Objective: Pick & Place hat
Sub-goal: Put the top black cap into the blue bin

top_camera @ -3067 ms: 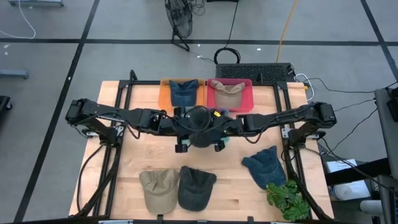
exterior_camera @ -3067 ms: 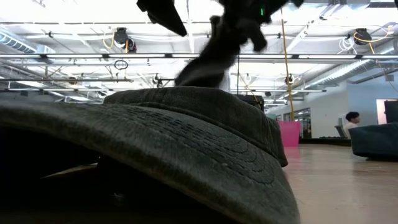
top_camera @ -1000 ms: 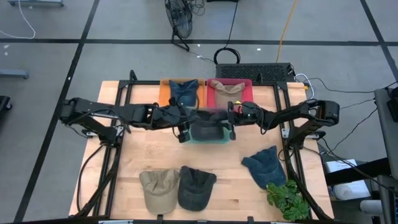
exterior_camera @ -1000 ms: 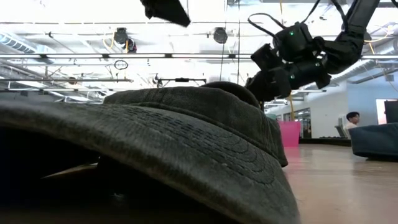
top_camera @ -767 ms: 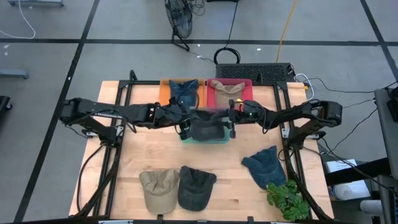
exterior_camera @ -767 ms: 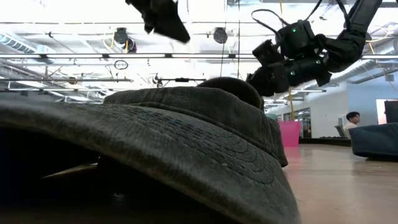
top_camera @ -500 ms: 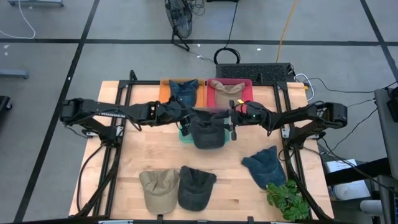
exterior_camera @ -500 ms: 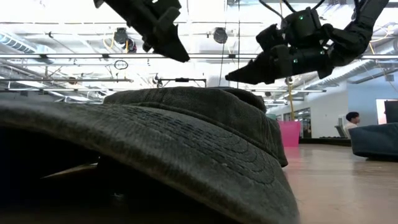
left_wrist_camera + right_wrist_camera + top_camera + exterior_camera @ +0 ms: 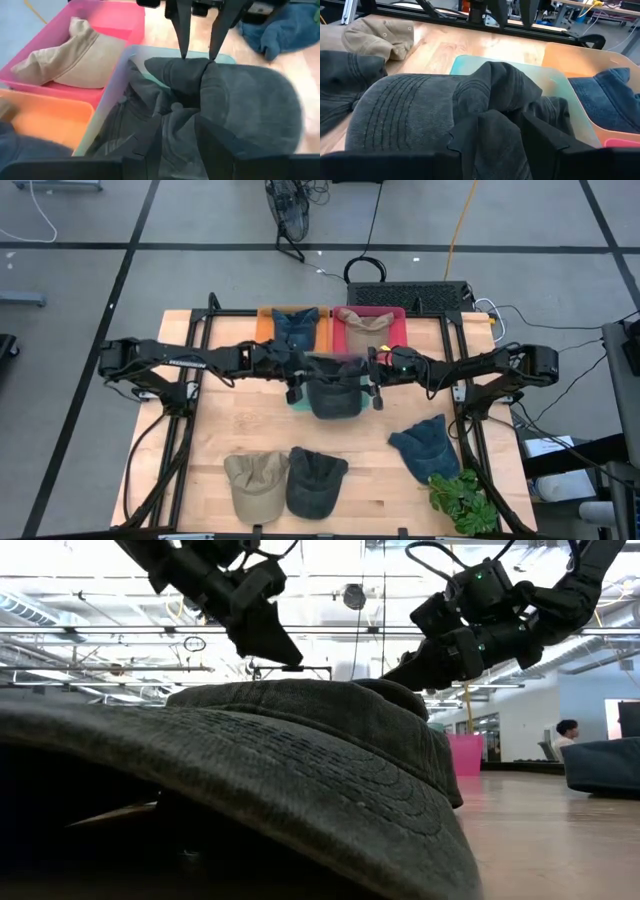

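My left gripper (image 9: 172, 137) is part open over dark grey hat (image 9: 332, 388); right gripper (image 9: 502, 132) is part open at its opposite edge. Hat lies draped in teal bin (image 9: 298, 398), brim overhanging front wall. Lift both grippers straight up, avoid snagging fabric.

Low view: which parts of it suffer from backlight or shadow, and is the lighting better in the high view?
Low view: bright ceiling lights behind the arms leave the left pincer and right pincer as dark silhouettes, and the nearby hat close to the camera puts the lower part in shadow. High view: even light on the table, only soft shadows, no glare.
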Controlling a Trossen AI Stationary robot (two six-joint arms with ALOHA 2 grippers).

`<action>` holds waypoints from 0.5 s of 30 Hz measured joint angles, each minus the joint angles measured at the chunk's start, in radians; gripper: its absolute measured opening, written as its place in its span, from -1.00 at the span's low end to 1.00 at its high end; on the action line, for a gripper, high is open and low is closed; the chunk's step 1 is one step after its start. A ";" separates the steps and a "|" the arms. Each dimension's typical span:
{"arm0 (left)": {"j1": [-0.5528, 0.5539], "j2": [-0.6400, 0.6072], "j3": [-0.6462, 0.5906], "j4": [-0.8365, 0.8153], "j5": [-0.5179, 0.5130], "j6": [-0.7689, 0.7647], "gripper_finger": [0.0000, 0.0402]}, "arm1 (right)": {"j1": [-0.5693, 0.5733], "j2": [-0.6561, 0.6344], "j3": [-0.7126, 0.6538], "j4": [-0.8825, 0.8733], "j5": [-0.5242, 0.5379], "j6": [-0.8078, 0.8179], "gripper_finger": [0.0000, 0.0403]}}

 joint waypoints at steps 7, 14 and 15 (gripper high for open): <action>0.000 0.081 -0.019 0.059 0.012 0.060 -0.37 | 0.000 0.000 0.001 -0.022 -0.005 0.002 -0.35; 0.020 0.133 -0.018 0.080 0.026 0.066 -0.37 | 0.000 0.000 0.001 -0.054 -0.008 0.003 -0.35; 0.024 0.133 -0.018 0.077 0.027 0.063 -0.37 | 0.000 0.000 0.001 -0.059 -0.008 0.003 -0.35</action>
